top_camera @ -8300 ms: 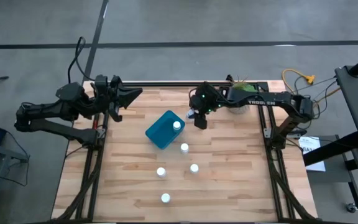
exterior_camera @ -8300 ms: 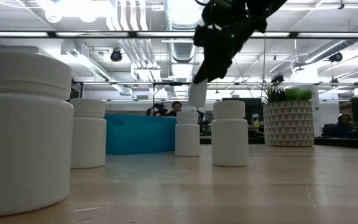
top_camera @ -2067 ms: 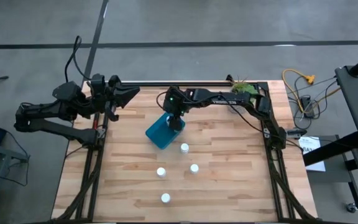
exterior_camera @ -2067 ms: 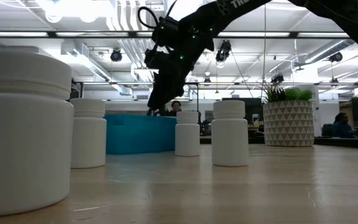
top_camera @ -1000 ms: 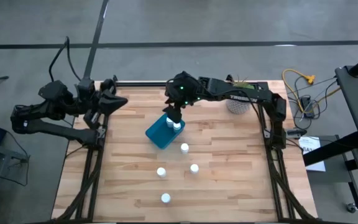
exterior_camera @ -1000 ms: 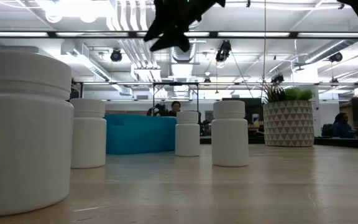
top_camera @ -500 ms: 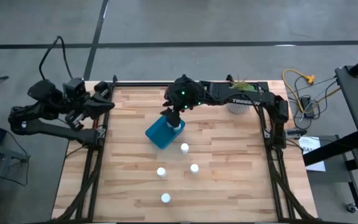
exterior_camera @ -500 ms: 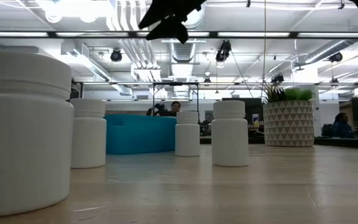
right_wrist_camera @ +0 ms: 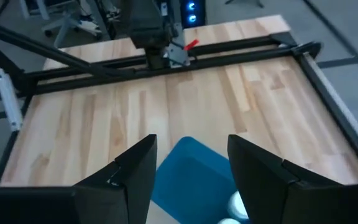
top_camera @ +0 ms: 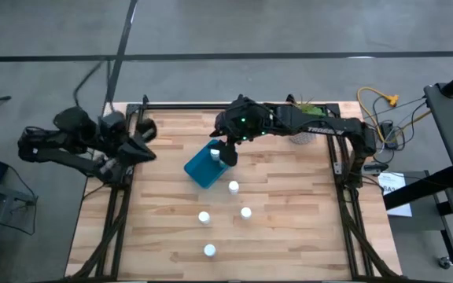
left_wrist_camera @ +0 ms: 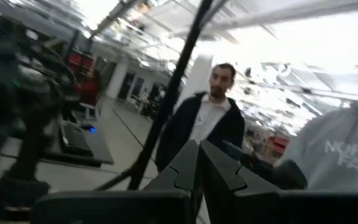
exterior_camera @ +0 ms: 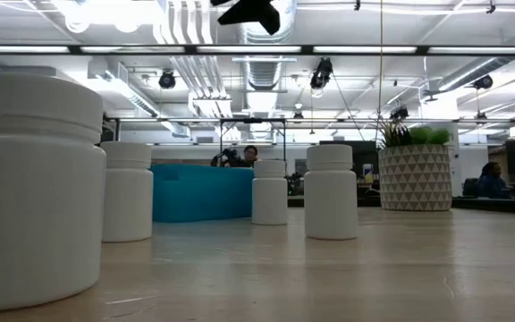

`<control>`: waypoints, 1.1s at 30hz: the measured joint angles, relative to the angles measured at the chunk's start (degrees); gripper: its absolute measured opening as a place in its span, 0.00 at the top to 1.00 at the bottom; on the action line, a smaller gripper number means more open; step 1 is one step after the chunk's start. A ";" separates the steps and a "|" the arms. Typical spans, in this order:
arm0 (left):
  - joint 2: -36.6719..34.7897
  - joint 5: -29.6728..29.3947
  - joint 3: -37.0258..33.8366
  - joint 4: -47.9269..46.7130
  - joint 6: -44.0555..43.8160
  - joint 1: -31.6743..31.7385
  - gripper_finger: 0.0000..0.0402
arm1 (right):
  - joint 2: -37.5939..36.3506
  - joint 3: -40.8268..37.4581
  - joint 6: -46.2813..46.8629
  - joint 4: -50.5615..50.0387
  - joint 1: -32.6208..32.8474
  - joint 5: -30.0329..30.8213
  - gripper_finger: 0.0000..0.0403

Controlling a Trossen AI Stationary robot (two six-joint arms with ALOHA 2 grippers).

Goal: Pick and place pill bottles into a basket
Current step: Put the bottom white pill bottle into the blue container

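Note:
The teal basket [top_camera: 203, 167] lies on the wooden table left of centre. At least one white pill bottle [top_camera: 214, 154] stands inside it, and two caps show in the right wrist view [right_wrist_camera: 237, 203]. My right gripper [top_camera: 228, 151] hangs open and empty above the basket's right end [right_wrist_camera: 188, 169], high up in the low view [exterior_camera: 252, 11]. Several more pill bottles stand upright on the table nearer the front [top_camera: 233, 186] [top_camera: 246, 212] [top_camera: 204, 217] [top_camera: 209, 250]. My left gripper [top_camera: 141, 147] is shut and empty at the table's left edge [left_wrist_camera: 197, 168].
A white patterned pot with a green plant [exterior_camera: 415, 177] stands at the table's far right [top_camera: 303, 126]. A black frame rail [right_wrist_camera: 166, 68] runs along the far edge. People stand in the room beyond the table [left_wrist_camera: 207, 121].
My right gripper has risen above the basket and shifted a little toward the table's left edge. My left arm has swung along the table's left edge toward the near side and turned. The bottle my right gripper held is now in the basket; the other bottles and the basket have stayed in place.

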 joint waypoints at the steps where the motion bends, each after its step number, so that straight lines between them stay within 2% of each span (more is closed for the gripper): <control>1: 0.68 0.00 0.00 0.23 0.88 -1.04 1.00 | -0.58 -0.23 -0.48 -0.17 -0.02 0.53 0.53; 7: 4.42 -0.45 0.01 0.36 3.94 -4.91 1.00 | -3.76 -1.63 -0.68 -0.41 -0.67 1.85 0.53; 13: 5.83 -0.92 0.22 0.49 4.03 -7.09 1.00 | -8.79 -7.68 1.69 0.32 -1.97 4.88 0.54; 23: 7.52 -7.45 0.38 -0.34 10.59 -9.04 1.00 | -15.98 -17.28 5.20 8.51 -3.09 4.86 0.56; 28: 9.31 -11.27 4.37 -12.84 13.58 -10.47 1.00 | -17.05 -19.53 6.09 8.78 -3.12 5.17 0.57; 31: 10.85 -10.77 6.59 -19.48 13.47 -10.64 1.00 | -17.15 -20.28 6.11 8.65 -3.09 5.25 0.57; 33: 11.69 -8.78 7.05 -20.14 13.40 -10.60 0.99 | -17.19 -20.35 6.11 8.79 -3.10 5.28 0.57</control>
